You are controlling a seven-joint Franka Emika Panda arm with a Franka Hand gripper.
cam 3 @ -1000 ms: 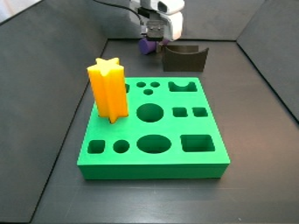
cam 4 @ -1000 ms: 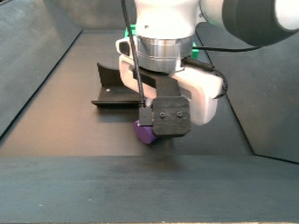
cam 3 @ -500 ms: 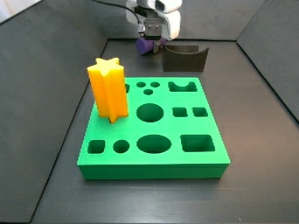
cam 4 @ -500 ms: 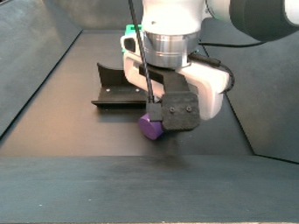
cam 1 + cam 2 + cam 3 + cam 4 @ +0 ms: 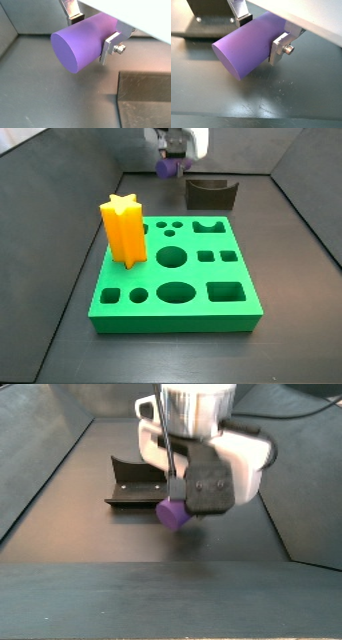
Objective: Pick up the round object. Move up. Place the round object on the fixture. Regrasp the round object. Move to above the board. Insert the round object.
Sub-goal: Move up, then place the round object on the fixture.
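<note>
The round object (image 5: 83, 42) is a smooth purple cylinder, lying sideways between the silver fingers in both wrist views (image 5: 248, 47). My gripper (image 5: 91, 31) is shut on it, with a plate pressed against each flank. In a side view the gripper (image 5: 171, 160) holds the round object (image 5: 164, 169) off the floor at the back, left of the fixture (image 5: 210, 194). From the opposite side the purple end (image 5: 173, 514) hangs below my gripper (image 5: 181, 504), in front of the fixture (image 5: 134, 484). The green board (image 5: 174, 276) lies nearer the front.
A tall orange star post (image 5: 123, 229) stands in the board's left side, among several round and square holes. Grey walls close in the dark floor (image 5: 134, 584) on both sides. The fixture's dark body (image 5: 211, 17) shows close behind the held piece.
My gripper has risen with the round object, which has come up off the floor and now hangs higher beside the fixture.
</note>
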